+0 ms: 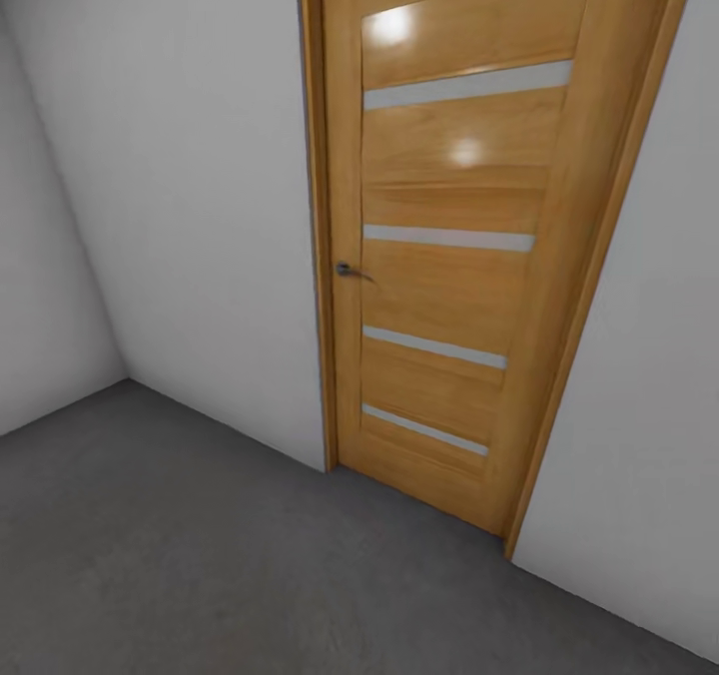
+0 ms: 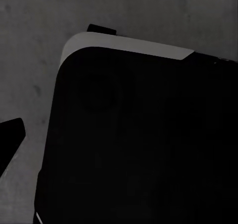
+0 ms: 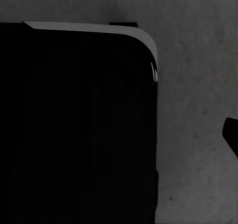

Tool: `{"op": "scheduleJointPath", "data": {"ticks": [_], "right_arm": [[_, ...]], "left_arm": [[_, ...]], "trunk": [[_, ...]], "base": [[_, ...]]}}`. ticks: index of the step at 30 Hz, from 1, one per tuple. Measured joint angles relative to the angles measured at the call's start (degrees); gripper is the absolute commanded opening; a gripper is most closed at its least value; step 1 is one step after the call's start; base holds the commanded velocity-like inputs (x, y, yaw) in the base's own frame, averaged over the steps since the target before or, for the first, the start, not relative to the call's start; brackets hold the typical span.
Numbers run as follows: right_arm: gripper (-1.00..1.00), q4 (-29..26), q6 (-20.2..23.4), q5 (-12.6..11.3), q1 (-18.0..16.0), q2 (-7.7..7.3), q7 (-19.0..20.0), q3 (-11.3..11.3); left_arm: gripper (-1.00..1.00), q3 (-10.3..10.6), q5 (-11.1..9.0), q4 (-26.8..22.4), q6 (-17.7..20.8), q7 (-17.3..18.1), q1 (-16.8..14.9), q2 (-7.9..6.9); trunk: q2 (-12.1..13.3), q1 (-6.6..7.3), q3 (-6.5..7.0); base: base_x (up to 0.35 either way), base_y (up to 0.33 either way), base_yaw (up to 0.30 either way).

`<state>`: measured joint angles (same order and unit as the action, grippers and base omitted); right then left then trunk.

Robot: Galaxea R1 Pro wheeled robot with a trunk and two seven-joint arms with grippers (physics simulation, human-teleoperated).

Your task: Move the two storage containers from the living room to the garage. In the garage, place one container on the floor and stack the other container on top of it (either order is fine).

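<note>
One closed wooden door (image 1: 454, 236) with four pale strips and a metal handle (image 1: 350, 271) stands right of centre in the head view, between white walls (image 1: 180, 206) above grey concrete floor (image 1: 200, 555). No writing shows. Both wrist views show a dark robot body (image 2: 139, 144) over floor; whether either gripper is apart or together, I cannot tell.

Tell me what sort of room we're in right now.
Probably the garage: rough dark grey concrete floor, bare white walls, and a closed wooden door with frosted strips ahead.
</note>
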<state>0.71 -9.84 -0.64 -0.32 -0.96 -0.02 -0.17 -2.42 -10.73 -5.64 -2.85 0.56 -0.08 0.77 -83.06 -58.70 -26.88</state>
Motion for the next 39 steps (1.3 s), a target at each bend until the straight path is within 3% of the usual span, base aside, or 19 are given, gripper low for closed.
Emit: {"op": "scheduleJointPath", "data": {"ticks": [39], "right_arm": [[1.00,0.0,0.0,0.0,0.0,0.00,0.0,0.0]], "left_arm": [[1.00,0.0,0.0,-0.1,-0.1,0.0,0.0,0.00]], "trunk": [[0.0,0.00,0.00]], "base": [[0.288,0.226,-0.243]]}}
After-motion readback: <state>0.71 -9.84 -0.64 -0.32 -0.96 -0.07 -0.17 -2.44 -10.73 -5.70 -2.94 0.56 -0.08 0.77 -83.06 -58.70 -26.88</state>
